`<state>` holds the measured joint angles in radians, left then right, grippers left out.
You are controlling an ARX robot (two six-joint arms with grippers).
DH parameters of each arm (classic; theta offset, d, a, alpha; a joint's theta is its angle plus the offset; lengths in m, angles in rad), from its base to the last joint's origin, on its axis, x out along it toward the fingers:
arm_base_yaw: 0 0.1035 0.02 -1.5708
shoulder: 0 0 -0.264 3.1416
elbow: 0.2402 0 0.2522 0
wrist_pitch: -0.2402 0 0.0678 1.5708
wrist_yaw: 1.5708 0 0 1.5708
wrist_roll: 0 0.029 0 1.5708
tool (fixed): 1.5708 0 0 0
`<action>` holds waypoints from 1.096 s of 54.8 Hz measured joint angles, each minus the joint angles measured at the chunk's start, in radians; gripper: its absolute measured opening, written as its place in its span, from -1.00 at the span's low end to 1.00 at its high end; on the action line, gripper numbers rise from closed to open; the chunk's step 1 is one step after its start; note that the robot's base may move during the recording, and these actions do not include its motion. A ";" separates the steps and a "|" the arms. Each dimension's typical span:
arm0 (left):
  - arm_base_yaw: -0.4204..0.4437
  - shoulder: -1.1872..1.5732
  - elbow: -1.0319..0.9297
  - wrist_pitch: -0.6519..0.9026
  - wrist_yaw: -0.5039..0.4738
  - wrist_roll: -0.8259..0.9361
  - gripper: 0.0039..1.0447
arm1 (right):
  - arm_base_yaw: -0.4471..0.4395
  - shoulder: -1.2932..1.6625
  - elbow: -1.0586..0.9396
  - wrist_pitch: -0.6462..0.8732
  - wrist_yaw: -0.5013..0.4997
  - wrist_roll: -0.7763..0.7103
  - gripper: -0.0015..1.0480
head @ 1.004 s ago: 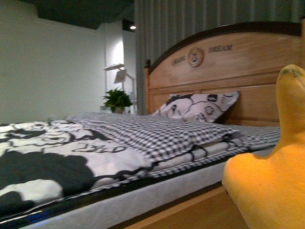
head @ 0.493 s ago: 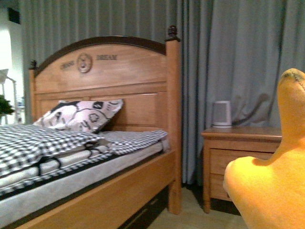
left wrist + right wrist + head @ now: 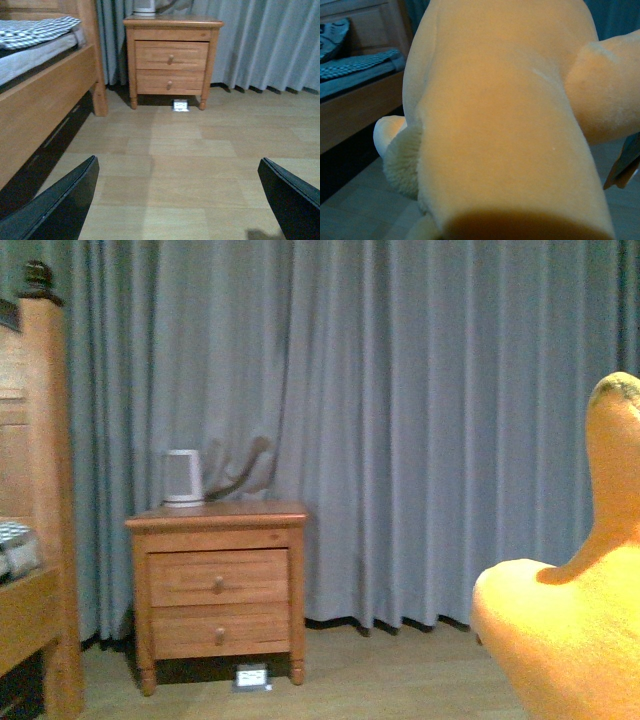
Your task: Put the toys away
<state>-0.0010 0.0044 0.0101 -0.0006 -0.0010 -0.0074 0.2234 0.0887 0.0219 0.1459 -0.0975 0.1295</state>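
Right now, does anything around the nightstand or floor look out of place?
One thing: a small white boxy object lies on the floor under the wooden nightstand, between its front legs. It may be a power socket, but it is too small to tell. Nothing else looks askew.

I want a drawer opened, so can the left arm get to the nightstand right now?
Probably not yet. Nothing blocks it: bare floor lies between the open left jaws and the nightstand, but that stretch looks too long for the arm, so the robot would likely need to move closer.
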 joint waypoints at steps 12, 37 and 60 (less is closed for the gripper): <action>0.000 0.000 0.000 0.000 0.000 0.000 0.89 | 0.000 0.000 0.000 0.000 0.000 0.000 -0.60; -0.002 0.000 0.000 0.000 0.002 0.000 0.89 | -0.002 -0.001 0.000 0.000 0.000 0.000 -0.60; -0.001 0.000 0.000 0.000 0.000 0.000 0.89 | 0.001 -0.001 0.000 0.000 0.000 0.000 -0.60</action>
<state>-0.0017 0.0040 0.0101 -0.0006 -0.0006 -0.0074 0.2241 0.0879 0.0216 0.1459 -0.0975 0.1295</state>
